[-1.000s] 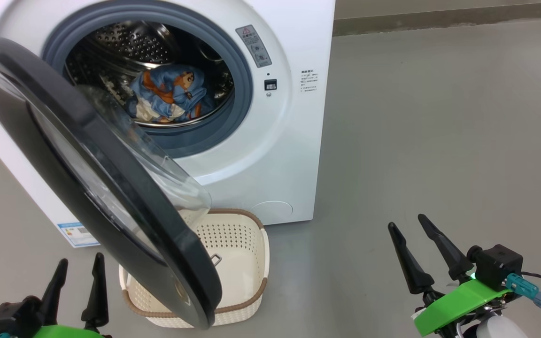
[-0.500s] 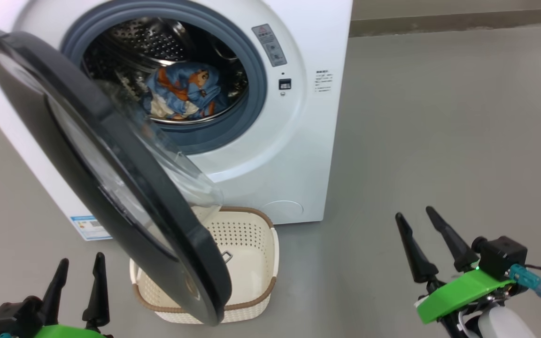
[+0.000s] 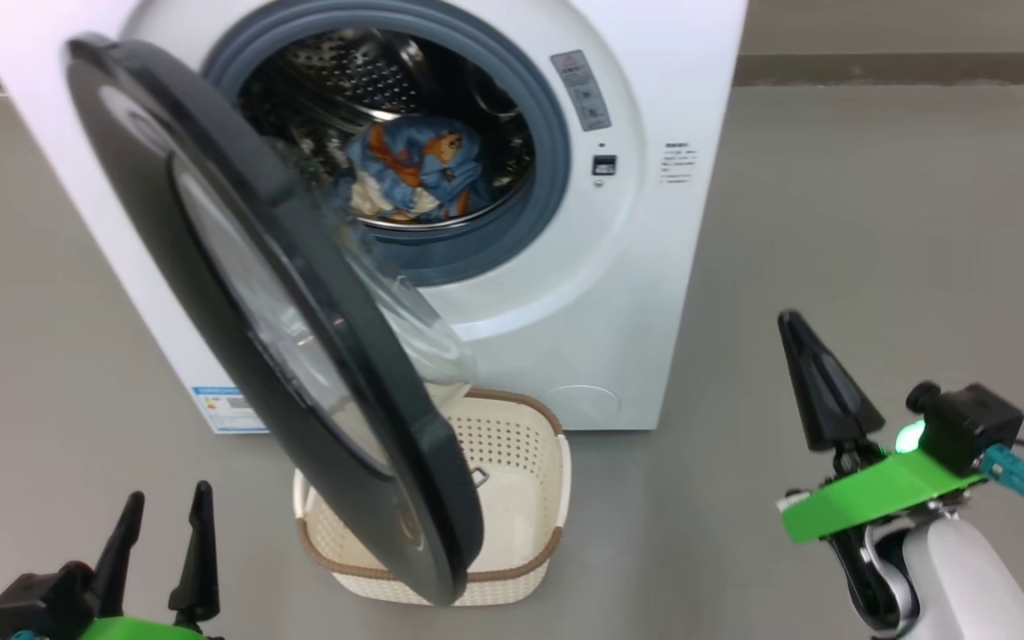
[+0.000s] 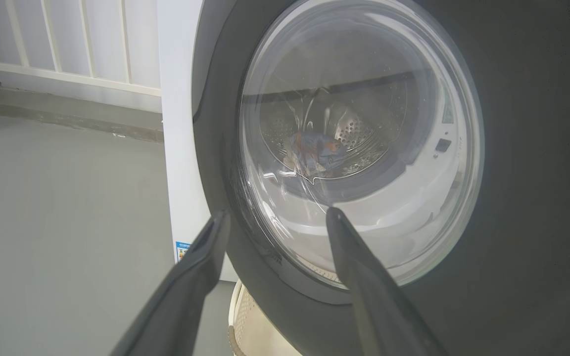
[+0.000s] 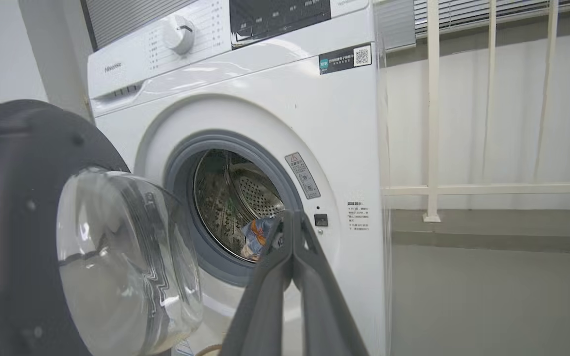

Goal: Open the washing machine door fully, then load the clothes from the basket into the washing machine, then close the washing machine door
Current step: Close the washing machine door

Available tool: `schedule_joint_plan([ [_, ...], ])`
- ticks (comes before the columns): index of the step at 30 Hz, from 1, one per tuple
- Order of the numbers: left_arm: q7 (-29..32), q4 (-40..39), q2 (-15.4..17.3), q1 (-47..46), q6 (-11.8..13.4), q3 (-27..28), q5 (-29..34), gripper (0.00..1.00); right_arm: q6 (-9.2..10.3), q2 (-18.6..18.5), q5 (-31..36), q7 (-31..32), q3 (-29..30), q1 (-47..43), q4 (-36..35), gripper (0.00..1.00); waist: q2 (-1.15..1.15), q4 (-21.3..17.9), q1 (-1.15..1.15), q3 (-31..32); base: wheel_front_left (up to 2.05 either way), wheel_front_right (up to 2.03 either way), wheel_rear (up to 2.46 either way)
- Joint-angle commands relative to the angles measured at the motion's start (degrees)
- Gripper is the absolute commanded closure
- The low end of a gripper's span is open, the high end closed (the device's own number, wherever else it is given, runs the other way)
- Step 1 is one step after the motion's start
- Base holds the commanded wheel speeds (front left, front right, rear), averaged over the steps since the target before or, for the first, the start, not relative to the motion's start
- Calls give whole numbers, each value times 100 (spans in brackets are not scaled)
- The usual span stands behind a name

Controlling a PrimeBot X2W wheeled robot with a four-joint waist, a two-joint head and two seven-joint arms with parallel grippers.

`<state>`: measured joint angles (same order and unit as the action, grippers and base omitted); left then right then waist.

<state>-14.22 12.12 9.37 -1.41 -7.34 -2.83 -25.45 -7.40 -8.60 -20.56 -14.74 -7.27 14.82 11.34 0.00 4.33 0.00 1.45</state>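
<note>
The left gripper (image 3: 170,493) sits low, with its fingers apart and pointing up, holding nothing. Just to its right the washing machine door (image 3: 254,293) hangs half open. Its black outer face is turned toward those fingers, so I think the left arm is nearer to push it shut. The clothes (image 3: 414,169) lie inside the washing machine (image 3: 636,267). The basket (image 3: 521,560) under the door looks empty. On the far right, the right gripper (image 3: 794,322) points up with its fingers pressed together, empty.
</note>
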Motion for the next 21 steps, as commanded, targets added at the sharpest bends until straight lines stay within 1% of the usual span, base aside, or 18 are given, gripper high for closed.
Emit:
schedule_joint_plan([
  [1,-77,-100,90,-181,-8,178,25,0,-9,55,-109,-26,-166,235,-241,100,0,126,0,39,0,0,0],
  [5,-77,-85,81,-162,-9,147,20,0,-9,130,-365,-26,-313,378,-528,100,0,294,0,74,0,0,0],
  [11,-78,-75,61,-165,-11,90,14,0,-9,196,-823,-26,-791,658,-956,100,0,569,0,95,0,0,0],
  [16,-78,-42,46,-187,-12,27,-5,0,-9,128,-1068,-25,-1348,913,-1320,100,0,790,0,84,0,0,0],
  [21,-78,22,34,-239,-12,-40,-34,0,-9,-64,-1233,-25,-2171,1155,-1680,100,0,982,0,65,0,0,0],
])
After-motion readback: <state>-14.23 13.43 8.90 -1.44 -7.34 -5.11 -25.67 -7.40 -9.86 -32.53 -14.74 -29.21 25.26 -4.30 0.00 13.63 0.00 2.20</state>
